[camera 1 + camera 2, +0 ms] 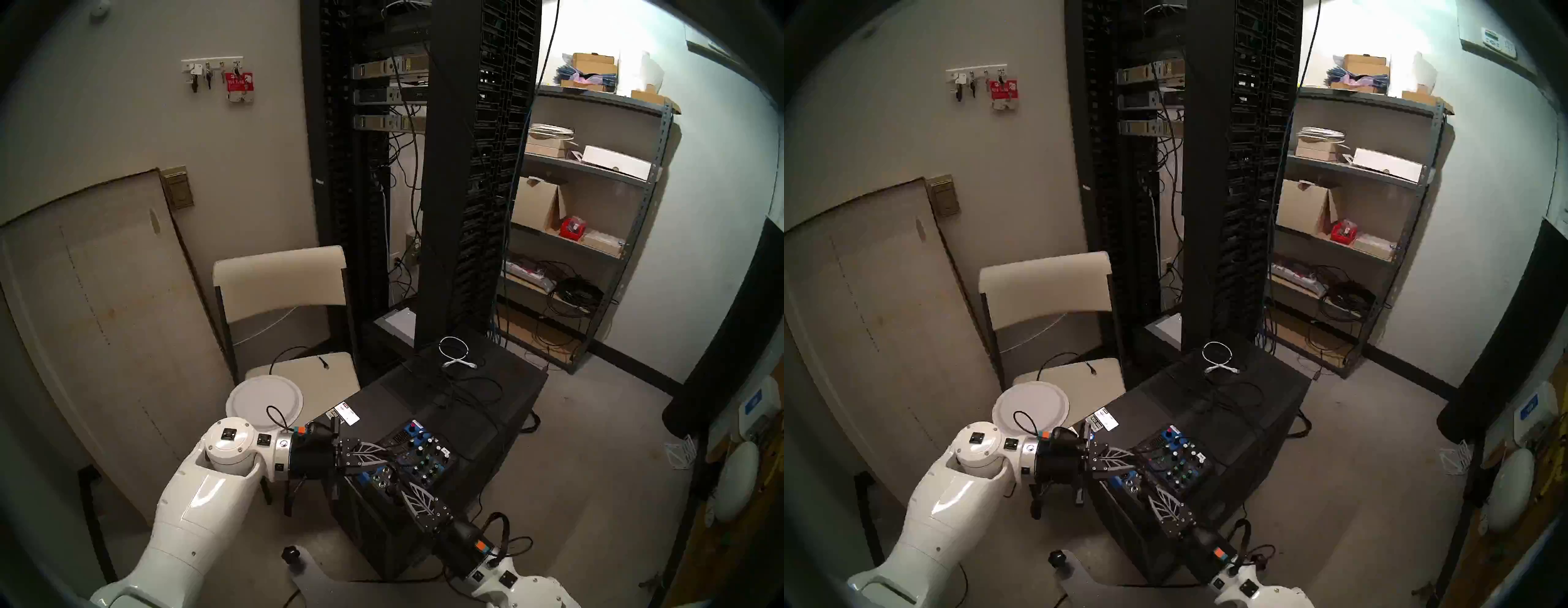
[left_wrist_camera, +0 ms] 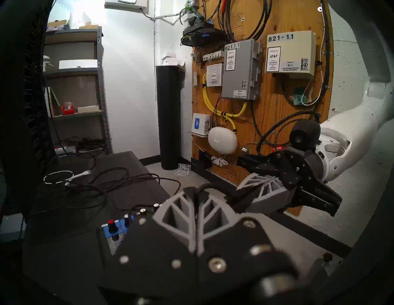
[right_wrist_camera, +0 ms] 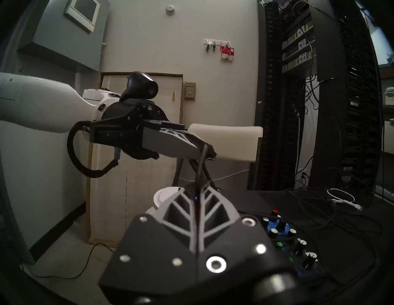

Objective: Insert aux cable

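Over the near end of a black case [image 1: 500, 407], both arms meet above a small blue-and-black audio mixer [image 1: 424, 454]. The left gripper [image 1: 388, 456] reaches in from the side, the right gripper [image 1: 396, 479] from the near edge, their tips almost touching. Both sets of fingers are pressed together, and each pinches a thin black cable, the aux cable [image 3: 201, 168]. The right wrist view shows this best: the cable runs taut from between the right gripper's [image 3: 197, 191] closed fingers up to the left gripper's tip [image 3: 207, 152]. A faint red mark shows between the right fingers there, but the plug itself cannot be made out. The left wrist view shows the cable leaving its own closed tips [image 2: 195, 192] and the right gripper [image 2: 234, 199] just beyond, plus a plywood board [image 2: 266, 95] of wall boxes that the head views barely catch. The head views and the right wrist view show the folding chair [image 1: 288, 331], the white plate [image 1: 265, 401] and the coiled white cable [image 1: 455, 352] farther back on the case.
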You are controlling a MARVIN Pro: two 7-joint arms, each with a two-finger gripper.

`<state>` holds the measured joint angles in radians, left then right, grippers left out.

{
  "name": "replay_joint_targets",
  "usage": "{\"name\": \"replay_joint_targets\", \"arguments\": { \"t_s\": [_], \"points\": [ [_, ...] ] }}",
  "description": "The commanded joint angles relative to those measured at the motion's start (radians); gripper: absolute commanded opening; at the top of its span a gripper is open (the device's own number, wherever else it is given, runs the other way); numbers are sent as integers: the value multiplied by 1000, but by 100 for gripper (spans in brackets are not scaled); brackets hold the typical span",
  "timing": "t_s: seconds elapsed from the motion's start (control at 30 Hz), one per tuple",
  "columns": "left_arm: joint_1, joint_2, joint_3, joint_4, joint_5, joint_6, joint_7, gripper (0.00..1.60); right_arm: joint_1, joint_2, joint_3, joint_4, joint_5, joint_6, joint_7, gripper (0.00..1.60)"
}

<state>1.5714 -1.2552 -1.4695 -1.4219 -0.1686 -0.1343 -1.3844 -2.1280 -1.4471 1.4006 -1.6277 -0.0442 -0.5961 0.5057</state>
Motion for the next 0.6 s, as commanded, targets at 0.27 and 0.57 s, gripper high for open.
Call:
{"name": "replay_joint_targets", "arguments": {
  "t_s": [0.27, 0.57],
  "points": [
    [-9, -7, -10, -15, -9, 0, 2, 0, -10, 6, -7, 38, 4, 10, 8, 0],
    [-9, -7, -12, -17, -10, 2, 0, 0, -6, 8, -9, 42, 1, 18, 8, 0]
  ]
}}
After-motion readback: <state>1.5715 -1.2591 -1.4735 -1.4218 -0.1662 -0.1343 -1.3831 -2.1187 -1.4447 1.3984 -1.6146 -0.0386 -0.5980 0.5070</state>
